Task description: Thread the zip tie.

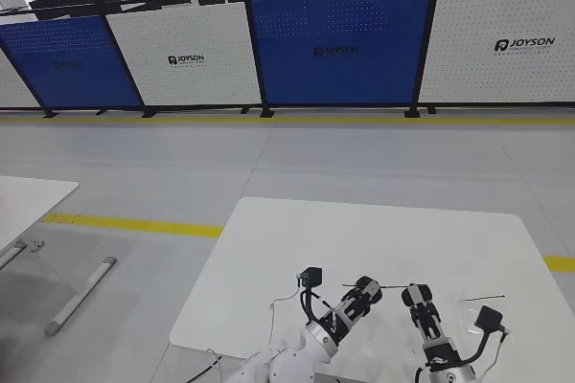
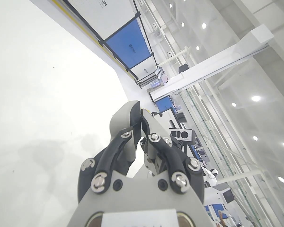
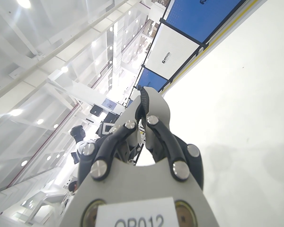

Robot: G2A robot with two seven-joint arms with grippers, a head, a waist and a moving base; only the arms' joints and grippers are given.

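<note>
1. here we are at the white table [image 1: 364, 230] — both arms sit low at its 6 o'clock edge, side by side.
2. left gripper [image 1: 367, 287]: clamped down tight on the zip tie [image 1: 388, 285], fingers [image 2: 124, 121] pressed together with the thin black strap pinched between the pads.
3. the zip tie itself runs as a fine dark line in the air well above the tabletop, sticking out of the left gripper toward 9 o'clock and reaching toward 3 o'clock, where its end comes just beside the right gripper [image 1: 417, 295].
4. right gripper: sits at 3 o'clock of the left one, close by, its fingers [image 3: 158, 105] drawn fully together, no gap between the ridged pads.
5. a small dark nub pokes out at the very tips of the right gripper in its wrist view — whether that is the tie's end, i cannot tell.
6. out at 3 o'clock of the right gripper lies a second thin dark strip [image 1: 481, 298], flat on the table, apart from both grippers.
7. beyond the table at 12 o'clock, a yellow floor line [image 1: 125, 225] and blue and white pegboard panels [image 1: 340, 53].
</note>
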